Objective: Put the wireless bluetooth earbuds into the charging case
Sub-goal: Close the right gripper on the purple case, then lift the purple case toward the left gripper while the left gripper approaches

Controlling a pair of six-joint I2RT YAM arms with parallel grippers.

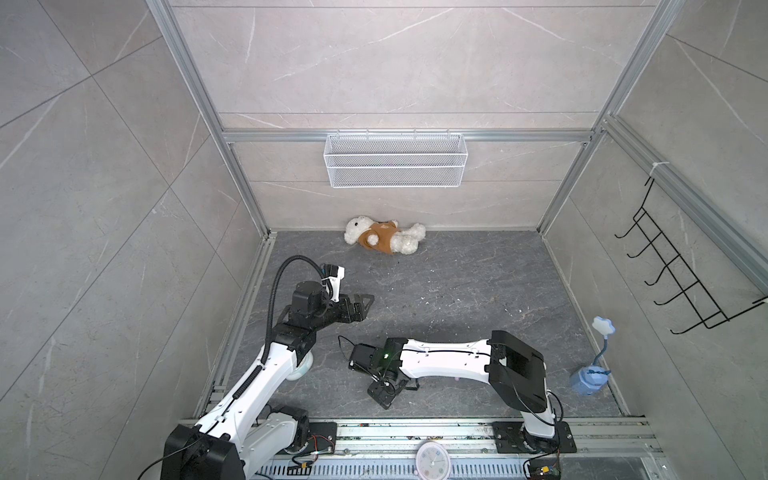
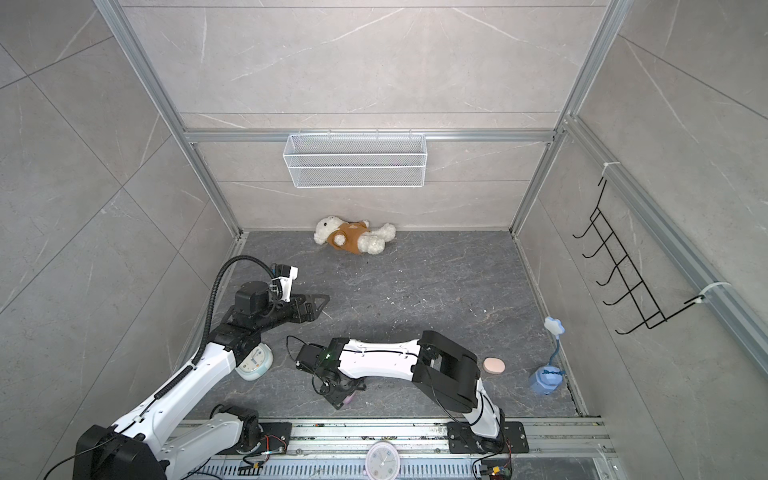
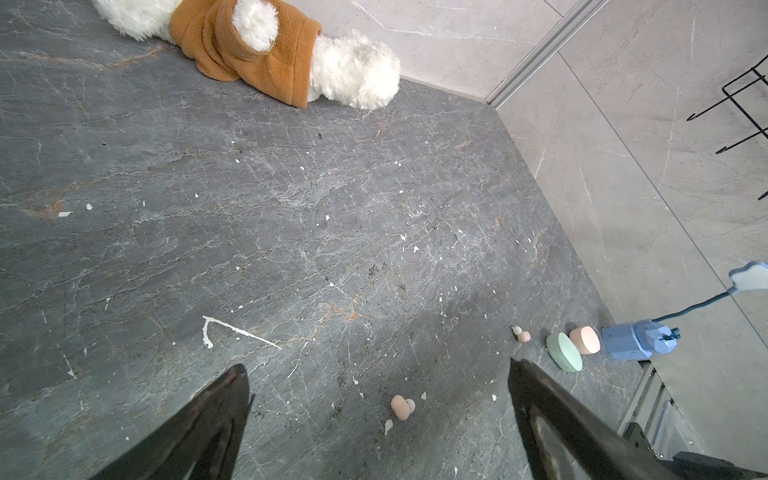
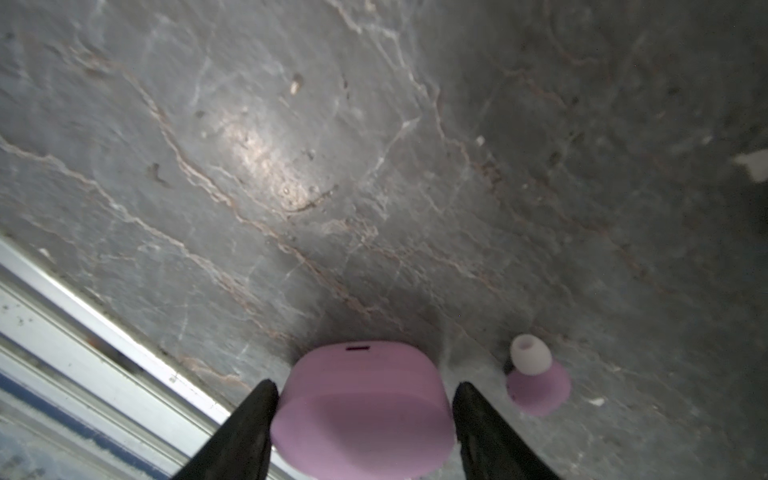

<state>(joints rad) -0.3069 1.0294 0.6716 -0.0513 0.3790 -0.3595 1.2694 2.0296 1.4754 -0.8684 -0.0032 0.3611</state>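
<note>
Right pincer (image 4: 365, 383) astride lilac case (image 4: 361, 419)

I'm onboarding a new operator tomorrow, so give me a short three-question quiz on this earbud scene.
1. True or false: the left end effector is holding a peach earbud.
2. Which colour is the case between the right end effector's fingers? A mint, B lilac, C peach.
3. Fill in: the lilac earbud lies ____ that case, not inside it.
Key: 1 false, it is open and empty; 2 B; 3 beside.
</note>
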